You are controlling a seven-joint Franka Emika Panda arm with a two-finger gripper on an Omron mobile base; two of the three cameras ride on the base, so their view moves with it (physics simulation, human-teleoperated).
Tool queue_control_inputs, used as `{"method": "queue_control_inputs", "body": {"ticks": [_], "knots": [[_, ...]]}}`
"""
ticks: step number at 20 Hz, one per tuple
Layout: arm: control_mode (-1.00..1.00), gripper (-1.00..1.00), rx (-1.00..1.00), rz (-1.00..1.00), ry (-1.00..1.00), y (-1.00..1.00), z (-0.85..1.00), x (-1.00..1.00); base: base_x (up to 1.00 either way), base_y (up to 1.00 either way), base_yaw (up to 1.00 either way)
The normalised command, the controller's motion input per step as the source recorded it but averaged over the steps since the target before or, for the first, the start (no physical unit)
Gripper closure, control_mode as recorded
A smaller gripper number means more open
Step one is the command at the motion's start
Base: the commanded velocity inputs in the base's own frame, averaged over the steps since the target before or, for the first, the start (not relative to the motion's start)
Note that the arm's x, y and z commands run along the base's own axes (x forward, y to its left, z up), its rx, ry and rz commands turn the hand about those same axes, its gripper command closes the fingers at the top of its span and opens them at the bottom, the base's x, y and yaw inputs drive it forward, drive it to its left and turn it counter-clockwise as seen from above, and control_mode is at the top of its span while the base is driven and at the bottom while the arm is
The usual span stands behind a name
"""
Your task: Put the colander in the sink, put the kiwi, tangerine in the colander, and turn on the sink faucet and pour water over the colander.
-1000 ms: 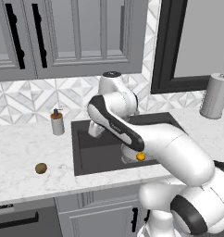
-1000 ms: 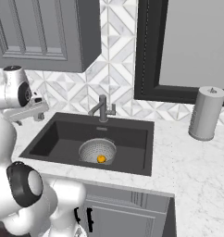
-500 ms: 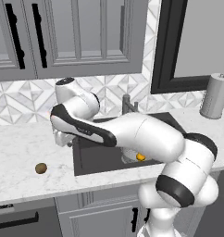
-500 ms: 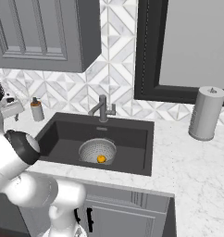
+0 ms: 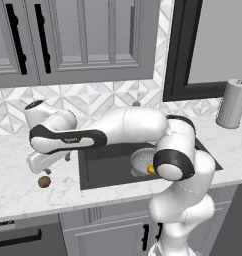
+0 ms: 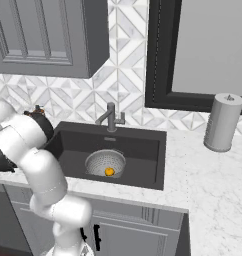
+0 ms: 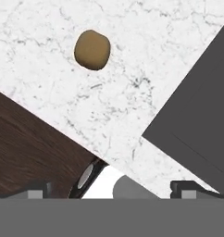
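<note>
The brown kiwi (image 5: 44, 181) lies on the white marble counter left of the sink (image 5: 105, 172); in the hand view the kiwi (image 7: 92, 49) sits near the top. My gripper (image 5: 43, 169) hangs just above it, open and holding nothing, its fingertips (image 7: 39, 190) spread wide apart. The silver colander (image 5: 141, 161) stands in the sink with the orange tangerine (image 5: 151, 169) inside. From the right, the colander (image 6: 105, 163), tangerine (image 6: 109, 171) and dark faucet (image 6: 111, 117) behind the basin are plain to see.
A grey paper-towel roll (image 6: 223, 122) stands on the counter right of the sink. The counter's front edge and dark wood floor (image 7: 30, 148) lie close below the gripper. Grey cabinets (image 5: 73, 35) hang overhead. My arm (image 5: 123, 127) spans the sink's left half.
The arm has swung left from over the sink to the counter and come down over the kiwi. The colander and tangerine have stayed put.
</note>
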Motion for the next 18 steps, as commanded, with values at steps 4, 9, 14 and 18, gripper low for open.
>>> {"method": "queue_control_inputs", "body": {"ticks": [4, 9, 14, 18], "knots": [[-1.00, -1.00, -0.14, -0.16, -0.06, 0.43, -0.61, 0.00, 0.00, 0.00, 0.00], [-1.00, -1.00, -0.07, -0.21, -0.08, 0.19, -0.52, 0.05, 0.00, 0.00, 0.00], [-1.00, -1.00, -0.02, -0.22, -0.08, 0.17, -0.28, 0.32, 0.00, 0.00, 0.00], [-1.00, -1.00, 0.00, -0.25, -0.07, 0.03, -0.16, 0.43, 0.00, 0.00, 0.00]]}}
